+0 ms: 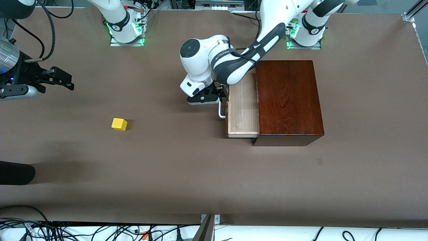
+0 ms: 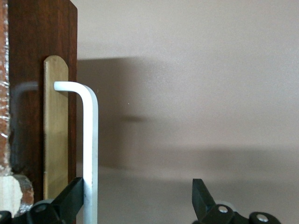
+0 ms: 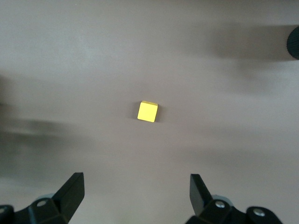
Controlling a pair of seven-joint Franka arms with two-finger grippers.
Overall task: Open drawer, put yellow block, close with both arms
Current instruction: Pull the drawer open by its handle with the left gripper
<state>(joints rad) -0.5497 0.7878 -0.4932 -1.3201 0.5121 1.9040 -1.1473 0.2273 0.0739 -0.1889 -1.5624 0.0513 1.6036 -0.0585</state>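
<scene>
The dark wooden box [image 1: 287,100] stands toward the left arm's end of the table. Its drawer [image 1: 242,110] is pulled partly out, showing a pale wood tray with nothing in it. My left gripper [image 1: 218,95] [image 2: 138,186] is open at the drawer's white handle [image 1: 220,112] [image 2: 90,154]. The bar stands between the fingers, against one of them. The yellow block [image 1: 119,124] [image 3: 147,111] lies on the table toward the right arm's end. My right gripper [image 1: 67,80] [image 3: 137,184] hangs open above the table, apart from the block, with nothing in it.
A brass plate [image 2: 56,126] backs the handle on the dark drawer front [image 2: 37,70]. Brown table [image 1: 187,167] spreads between block and drawer. A black rounded object [image 1: 15,172] juts in at the table's edge, nearer the front camera than the block. Cables [image 1: 100,231] run along the front edge.
</scene>
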